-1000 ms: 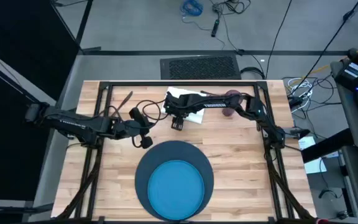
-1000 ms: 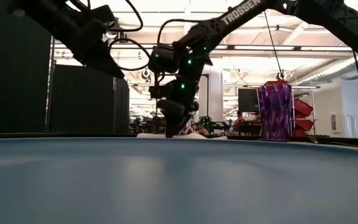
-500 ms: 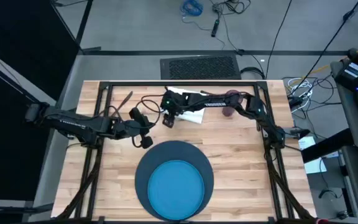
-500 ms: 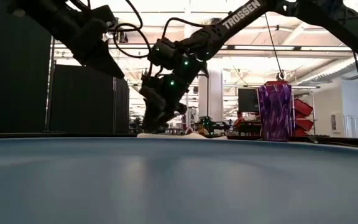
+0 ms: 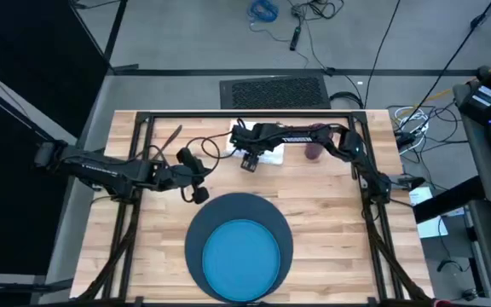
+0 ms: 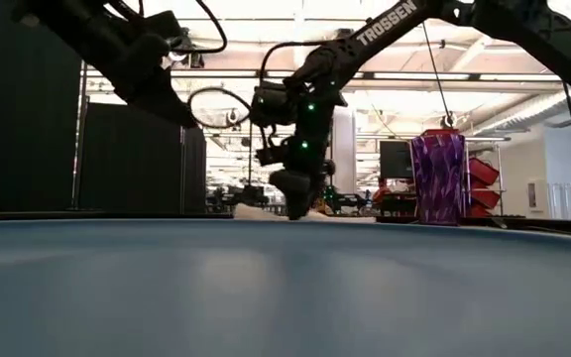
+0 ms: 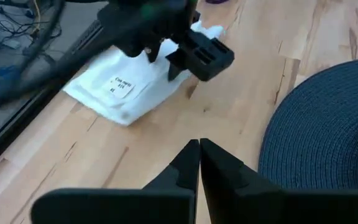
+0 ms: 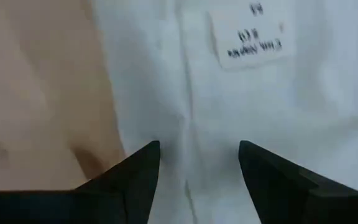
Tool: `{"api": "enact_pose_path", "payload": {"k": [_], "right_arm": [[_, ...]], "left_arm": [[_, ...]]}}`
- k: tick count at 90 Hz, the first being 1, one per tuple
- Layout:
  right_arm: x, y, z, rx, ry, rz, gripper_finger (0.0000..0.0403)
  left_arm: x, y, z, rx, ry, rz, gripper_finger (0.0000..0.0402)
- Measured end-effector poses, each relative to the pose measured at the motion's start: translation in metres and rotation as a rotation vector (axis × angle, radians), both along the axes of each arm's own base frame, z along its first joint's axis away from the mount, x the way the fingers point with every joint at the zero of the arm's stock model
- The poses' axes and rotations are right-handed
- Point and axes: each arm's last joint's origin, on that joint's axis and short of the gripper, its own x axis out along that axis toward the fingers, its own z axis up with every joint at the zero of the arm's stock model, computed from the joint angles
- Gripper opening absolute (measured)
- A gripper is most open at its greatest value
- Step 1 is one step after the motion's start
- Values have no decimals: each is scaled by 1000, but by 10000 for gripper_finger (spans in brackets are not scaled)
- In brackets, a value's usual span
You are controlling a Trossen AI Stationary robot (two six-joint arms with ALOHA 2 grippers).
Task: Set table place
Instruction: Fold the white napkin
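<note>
The white napkin (image 5: 262,147) lies folded on the table (image 5: 331,222) near its far edge, with a small printed label (image 8: 250,38) on top. My right gripper (image 5: 250,162) points down over the napkin's near left part, fingers open. The purple cup (image 5: 314,145) stands upright to the napkin's right. The dark navy mat (image 5: 196,243) lies at the near middle with the blue plate (image 5: 241,260) on it. My left gripper (image 5: 199,181) is shut with nothing in it, above the table just beyond the mat's far left rim. My right gripper comes at the napkin's near left part (image 8: 194,124) from above, pointing down, one open finger (image 8: 135,171) to either side of a crease. I cannot tell whether the fingertips touch the cloth, which lies flat on the table.
A thin dark stick-like thing (image 5: 170,138) lies at the far left of the table. Black frame bars (image 5: 135,213) run along the table's left, right and far sides. Bare wood shows on both sides of the mat.
My right gripper has swung toward the table's left edge, tipping aslant, then come back toward the right and stands pointing down over the napkin again. The napkin has stayed on the table.
</note>
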Motion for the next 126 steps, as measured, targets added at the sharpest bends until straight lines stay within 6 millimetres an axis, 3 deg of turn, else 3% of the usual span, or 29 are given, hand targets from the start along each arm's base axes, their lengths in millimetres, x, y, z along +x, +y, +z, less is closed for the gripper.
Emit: {"api": "enact_pose_path", "payload": {"k": [22, 40, 62, 77, 90, 105, 126], "right_arm": [[4, -1, 1, -10, -51, -22, 205], [19, -2, -13, 152, -203, 18, 205], [27, 7, -17, 124, -240, -5, 205], [34, 19, -17, 138, -273, 43, 205], [45, 43, -15, 245, -340, 229, 205], [54, 66, 2, 78, -287, 363, 205], [54, 78, 68, -347, -183, 412, 205]], "left_arm": [[0, 0, 0, 4, 2, -4, 0], [0, 0, 0, 3, 2, -2, 0], [0, 0, 0, 8, 1, 2, 0], [0, 1, 0, 26, 0, 21, 0], [-1, 3, 1, 69, -2, 71, 0], [-3, 4, 0, 106, 22, 106, 0], [-5, 4, -2, 110, 43, 117, 0]]}}
